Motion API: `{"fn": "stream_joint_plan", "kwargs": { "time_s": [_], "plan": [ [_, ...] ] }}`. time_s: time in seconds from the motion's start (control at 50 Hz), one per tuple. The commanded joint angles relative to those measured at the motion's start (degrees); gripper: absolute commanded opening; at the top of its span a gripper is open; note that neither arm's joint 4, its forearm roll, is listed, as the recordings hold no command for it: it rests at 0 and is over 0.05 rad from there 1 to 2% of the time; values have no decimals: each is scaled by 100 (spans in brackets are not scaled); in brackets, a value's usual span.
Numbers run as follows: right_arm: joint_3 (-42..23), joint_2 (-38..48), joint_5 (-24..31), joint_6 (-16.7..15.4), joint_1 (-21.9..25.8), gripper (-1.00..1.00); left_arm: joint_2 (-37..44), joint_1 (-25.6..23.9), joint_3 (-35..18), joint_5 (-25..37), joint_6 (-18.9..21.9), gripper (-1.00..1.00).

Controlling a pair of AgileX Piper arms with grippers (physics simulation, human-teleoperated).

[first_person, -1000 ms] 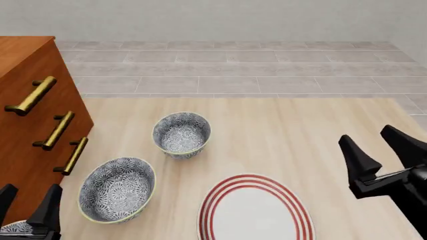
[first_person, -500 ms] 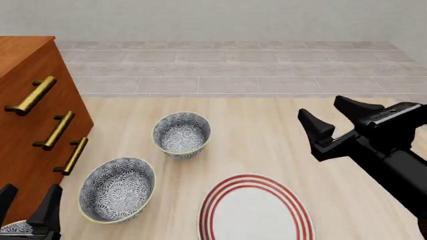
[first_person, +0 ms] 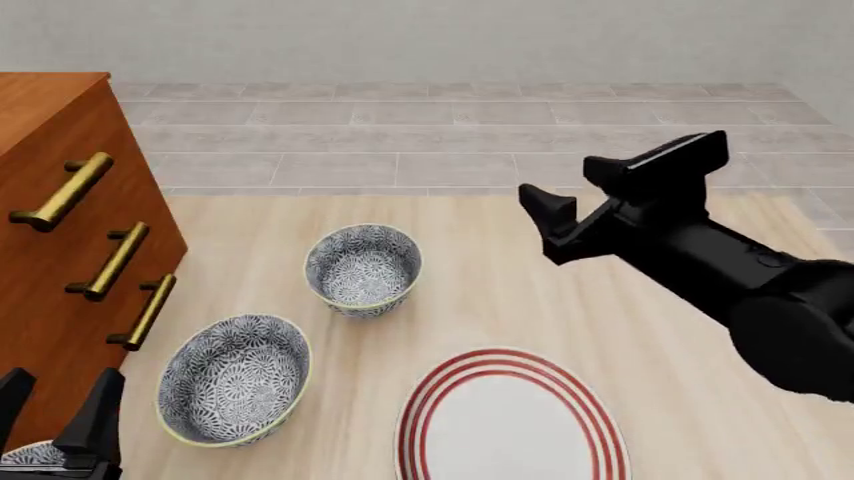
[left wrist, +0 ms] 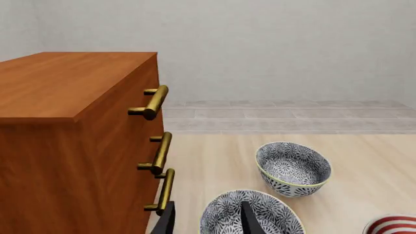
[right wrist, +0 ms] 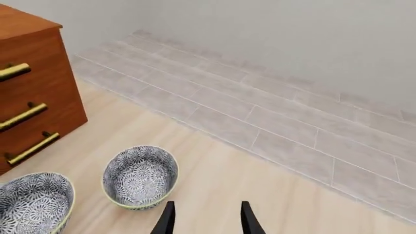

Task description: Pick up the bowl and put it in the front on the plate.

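Observation:
Three look-alike blue-grey patterned bowls show in the front view: a far bowl (first_person: 363, 268), a nearer bowl (first_person: 234, 378), and a sliver of a third bowl (first_person: 27, 455) at the bottom left. The red-ringed white plate (first_person: 511, 420) lies at the near edge. My right gripper (first_person: 574, 195) hangs open and empty above the table, right of the far bowl (right wrist: 140, 176) and apart from it. My left gripper (first_person: 56, 400) stands open at the bottom left, beside the nearer bowl (left wrist: 273, 214) and holding nothing.
A wooden drawer cabinet (first_person: 67, 250) with brass handles (first_person: 120, 260) fills the left side, close to both left bowls. Beyond the table's far edge lies a grey tiled floor (first_person: 467, 140) and a wall.
My right arm has swung left and away from the near right edge, now high over the table's middle right. The left gripper, bowls and plate have not moved.

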Motion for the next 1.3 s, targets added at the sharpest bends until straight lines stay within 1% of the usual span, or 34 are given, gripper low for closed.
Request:
{"fn": "stream_joint_plan", "kwargs": {
  "time_s": [0.02, 0.06, 0.1, 0.14, 0.18, 0.2, 0.22, 0.24, 0.28, 0.32, 0.4, 0.44, 0.48, 0.52, 0.54, 0.56, 0.58, 0.6, 0.62, 0.66, 0.74, 0.76, 0.78, 0.8, 0.88, 0.9, 0.92, 0.96, 1.02, 1.14, 1.3],
  "plan": [
    [-734, 750, 276, -57, 255, 100, 0, 0, 0, 0, 0, 100],
    [-906, 908, 373, 84, 307, 100, 0, 0, 0, 0, 0, 100],
    [-1013, 1026, 430, 44, 349, 100, 0, 0, 0, 0, 0, 100],
    [-1130, 1121, 491, 72, 440, 100, 0, 0, 0, 0, 0, 100],
    [-1258, 1208, 569, 305, 535, 100, 0, 0, 0, 0, 0, 100],
    [-1323, 1311, 608, 214, 556, 100, 0, 0, 0, 0, 0, 100],
    [-1375, 1391, 643, 220, 581, 100, 0, 0, 0, 0, 0, 100],
    [-1410, 1421, 643, 280, 591, 100, 0, 0, 0, 0, 0, 100],
    [-1484, 1522, 703, 274, 630, 100, 0, 0, 0, 0, 0, 100],
    [-1630, 1678, 814, 372, 663, 100, 0, 0, 0, 0, 0, 100],
    [-1831, 1845, 939, 435, 737, 100, 0, 0, 0, 0, 0, 100],
    [-1910, 1898, 1014, 670, 857, 100, 0, 0, 0, 0, 0, 100],
    [-2021, 1980, 1051, 650, 839, 100, 0, 0, 0, 0, 0, 100],
    [-2127, 2077, 1116, 853, 858, 100, 0, 0, 0, 0, 0, 100],
    [-2170, 2103, 1128, 814, 855, 100, 0, 0, 0, 0, 0, 100],
    [-2222, 2141, 1155, 863, 851, 100, 0, 0, 0, 0, 0, 100],
    [-2288, 2191, 1179, 847, 836, 100, 0, 0, 0, 0, 0, 100],
    [-2346, 2242, 1211, 951, 812, 100, 0, 0, 0, 0, 0, 100],
    [-2347, 2242, 1212, 951, 812, 100, 0, 0, 0, 0, 0, 100],
    [-2477, 2374, 1299, 1231, 843, 100, 0, 0, 0, 0, 0, 100],
    [-2626, 2531, 1329, 1139, 785, 100, 0, 0, 0, 0, 0, 100],
    [-2693, 2609, 1340, 1229, 762, 100, 0, 0, 0, 0, 0, 100],
    [-2694, 2610, 1341, 1229, 762, 100, 0, 0, 0, 0, 0, 100],
    [-2768, 2710, 1353, 1330, 742, 100, 0, 0, 0, 0, 0, 100],
    [-2811, 2820, 1311, 1362, 775, 100, 0, 0, 0, 0, 0, 100],
    [-2833, 2888, 1312, 1422, 750, 100, 0, 0, 0, 0, 0, 100],
    [-2859, 2987, 1305, 1556, 724, 100, 0, 0, 0, 0, 0, 100],
    [-2891, 3122, 1278, 1556, 687, 100, 0, 0, 0, 0, 0, 100],
    [-2929, 3268, 1263, 1741, 699, 100, 0, 0, 0, 0, 0, 100],
    [-3177, 3555, 1314, 1791, 674, 100, 0, 0, 0, 0, 0, 100],
    [-3431, 3904, 1346, 1937, 690, 100, 0, 0, 0, 0, 0, 100]
  ]
}}
